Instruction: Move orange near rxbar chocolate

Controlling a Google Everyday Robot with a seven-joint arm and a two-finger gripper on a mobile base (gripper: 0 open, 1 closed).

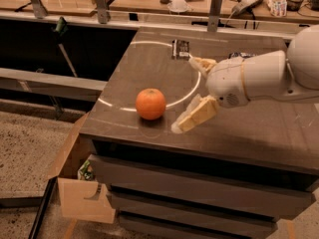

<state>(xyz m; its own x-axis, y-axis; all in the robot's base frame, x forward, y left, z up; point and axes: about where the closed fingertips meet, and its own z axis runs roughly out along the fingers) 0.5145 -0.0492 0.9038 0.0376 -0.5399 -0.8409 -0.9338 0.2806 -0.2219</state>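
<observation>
The orange sits on the dark counter near its front left, on a white circular line. The rxbar chocolate, a small dark wrapper with pale markings, lies flat at the counter's back, well behind the orange. My gripper hangs just right of the orange, above the counter. Its two cream fingers are spread wide apart, one near the front and one toward the back. It holds nothing.
A white circular line is marked on the counter. Drawers sit below the counter's front edge. An open cardboard box stands on the floor at the left. A wooden workbench with clutter runs along the back.
</observation>
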